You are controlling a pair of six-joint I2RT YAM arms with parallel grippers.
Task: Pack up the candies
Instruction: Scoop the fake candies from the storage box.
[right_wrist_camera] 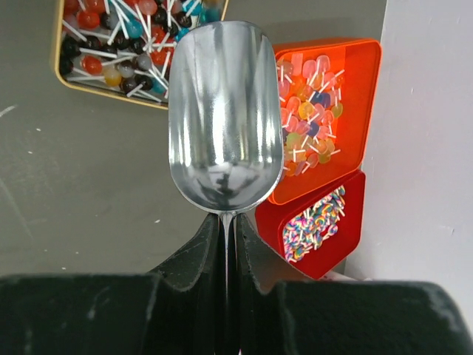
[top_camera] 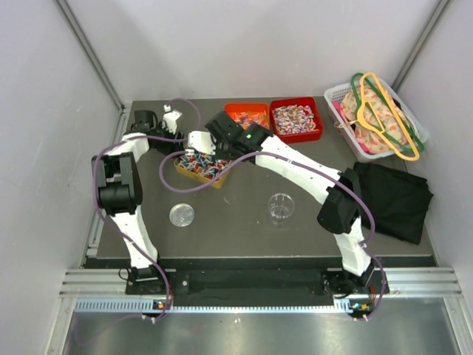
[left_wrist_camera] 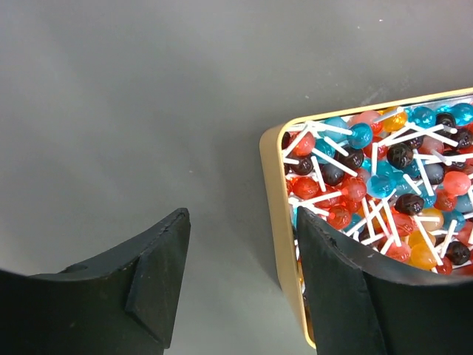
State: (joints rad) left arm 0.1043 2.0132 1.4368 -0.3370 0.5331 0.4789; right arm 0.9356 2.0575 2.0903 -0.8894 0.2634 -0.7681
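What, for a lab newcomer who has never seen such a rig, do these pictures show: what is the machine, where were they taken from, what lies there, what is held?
Two robot arms are bolted at a table's near edge. The overhead view looks down from behind them; the other two come from cameras on their wrists. The right gripper is shut on the handle of a metal scoop. The left gripper is open and empty, at the edge of a yellow tray of lollipops. An orange tray holds more lollipops; a red tray holds small candies. Also there: a clear cup, a white basket, a black cloth.
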